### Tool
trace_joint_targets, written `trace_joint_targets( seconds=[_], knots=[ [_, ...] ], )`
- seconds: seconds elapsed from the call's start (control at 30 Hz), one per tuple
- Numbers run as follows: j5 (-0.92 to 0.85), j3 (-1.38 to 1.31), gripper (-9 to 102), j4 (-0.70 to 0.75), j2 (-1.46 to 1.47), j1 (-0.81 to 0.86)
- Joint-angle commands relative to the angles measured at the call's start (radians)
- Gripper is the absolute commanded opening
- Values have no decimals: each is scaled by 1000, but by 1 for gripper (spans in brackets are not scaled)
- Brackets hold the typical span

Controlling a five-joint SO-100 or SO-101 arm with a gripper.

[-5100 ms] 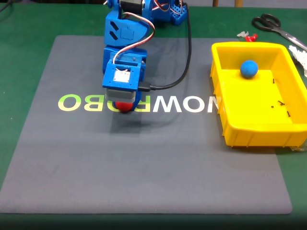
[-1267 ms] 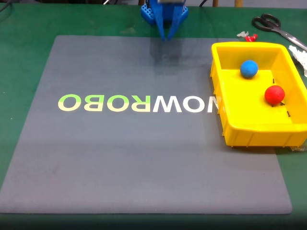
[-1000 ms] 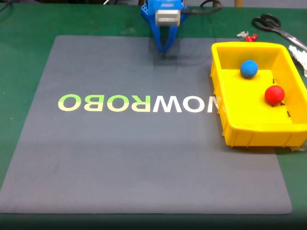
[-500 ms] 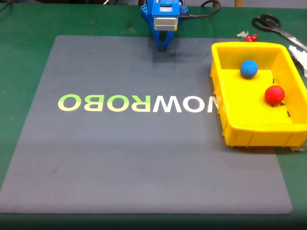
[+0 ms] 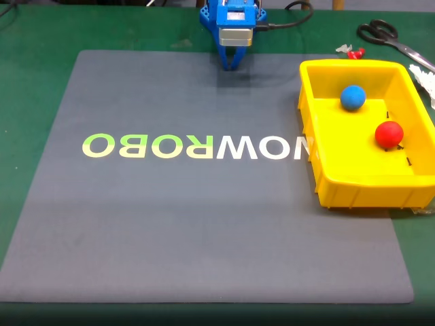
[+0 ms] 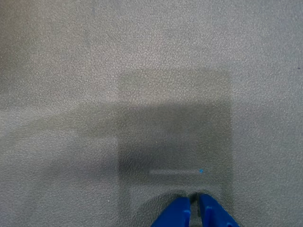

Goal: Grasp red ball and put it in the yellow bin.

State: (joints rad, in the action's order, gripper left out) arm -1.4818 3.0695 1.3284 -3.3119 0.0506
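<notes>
Hand [image 5: 230, 66] is pinched nearly closed with nothing in it, tips down over the grey mat [image 5: 204, 224] at the far edge. Over on the right, red ball [image 5: 389, 134] sits inside the yellow bin [image 5: 367, 190], near the blue ball [image 5: 352, 97].

The fixed view is evenly and fairly brightly lit from overhead, with saturated colours and no hard glare. My gripper [image 5: 230, 66] throws only a soft, short shadow onto the grey mat [image 5: 204, 224] just below my fingertips. The yellow bin [image 5: 326, 187] shades a thin strip along its near wall. That view is a little soft, with a dark band along the bottom edge.

In the wrist view, beyond my fingers [image 6: 177, 215], the mat [image 6: 71, 71] looks grainy and flat, dimmer than in the fixed view. A broad, blocky shadow lies straight ahead of my fingertips, darkest nearest them. The fingers themselves are slightly blurred at the frame's edge.
</notes>
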Motion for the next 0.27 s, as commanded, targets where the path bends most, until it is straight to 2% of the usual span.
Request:
trace_joint_targets(
  seconds=[0.0, 0.23],
  knots=[
    [-9, 32, 0, 2, -15, 3],
    [-15, 32, 0, 3, -15, 5]
  ],
)
